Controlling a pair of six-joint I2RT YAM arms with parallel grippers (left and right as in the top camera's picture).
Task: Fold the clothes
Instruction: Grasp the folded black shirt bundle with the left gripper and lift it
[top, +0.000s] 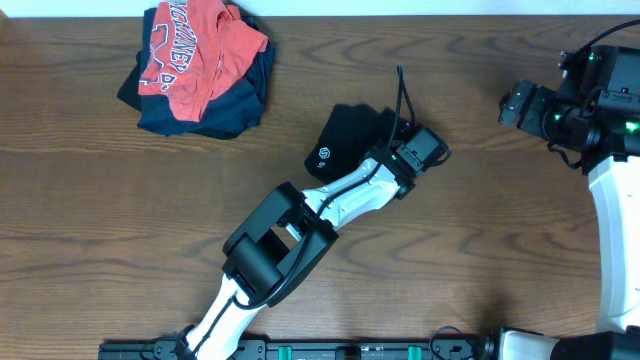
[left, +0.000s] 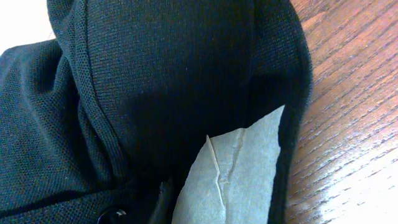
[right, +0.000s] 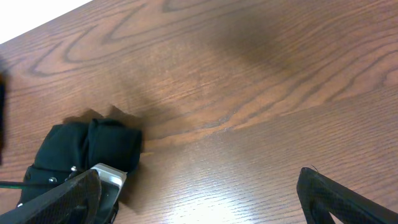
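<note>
We begin at the left gripper (top: 384, 148): it lies against the right edge of the black T-shirt (top: 340, 138), but its fingers are largely hidden by the fabric and the arm, so we cannot tell if it is clenched or released. Its wrist camera sees almost only black cloth, with the gripper's own pale, taped finger (left: 236, 168) very close. The T-shirt is a small folded bundle near the middle of the table (top: 480, 250), its white emblem (top: 324, 154) facing up. The right gripper (top: 512, 104) hovers well apart at the right side, jaws spread wide and empty. At the far left a red shirt (top: 195, 50) lies on a dark navy garment (top: 235, 105)
</note>
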